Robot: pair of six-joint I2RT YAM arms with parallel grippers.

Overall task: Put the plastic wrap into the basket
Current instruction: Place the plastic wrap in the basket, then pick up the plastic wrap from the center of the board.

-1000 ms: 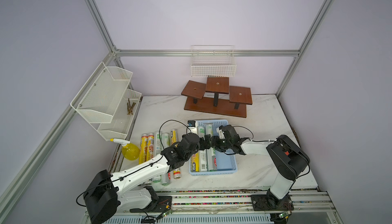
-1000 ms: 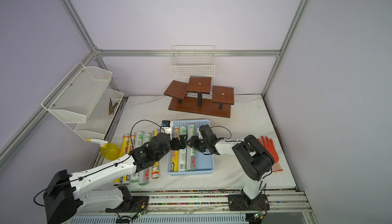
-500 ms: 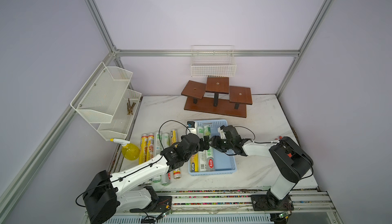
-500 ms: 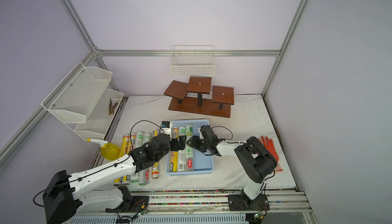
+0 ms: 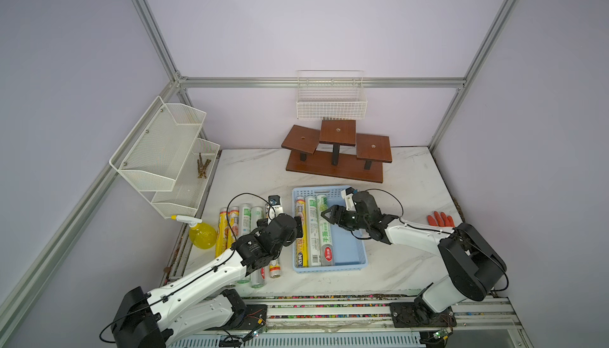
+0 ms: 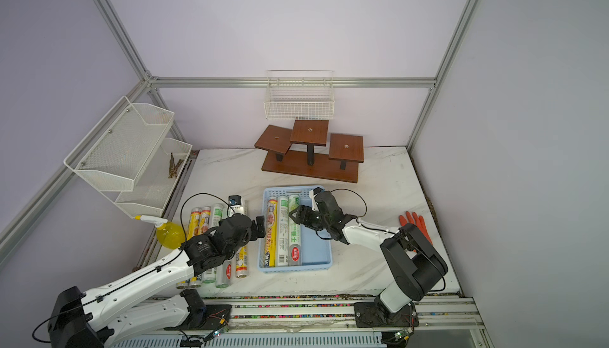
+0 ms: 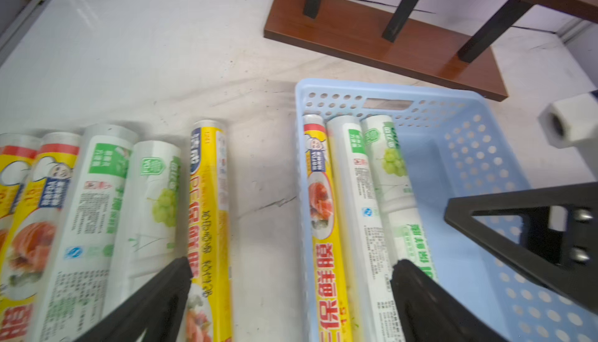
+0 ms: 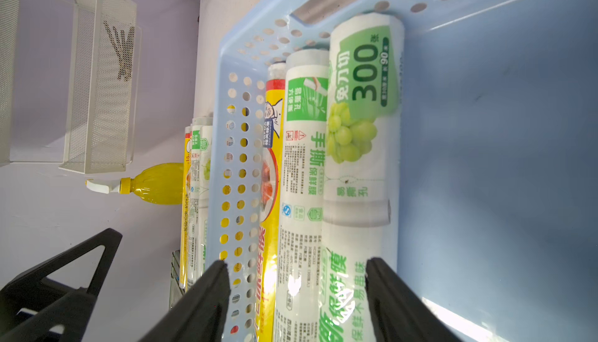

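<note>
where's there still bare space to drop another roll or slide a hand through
Free: the right half of the basket, between its three rolls and its right wall; the table between the mesh rack and wooden stand. Crowded: the loose rolls packed side by side by the spray bottle.

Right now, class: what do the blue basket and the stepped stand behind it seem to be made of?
The basket looks like smooth light blue moulded plastic: round holes and a handle slot in its walls. The stand is likely wood or laminate, reddish-brown with slight sheen.
</note>
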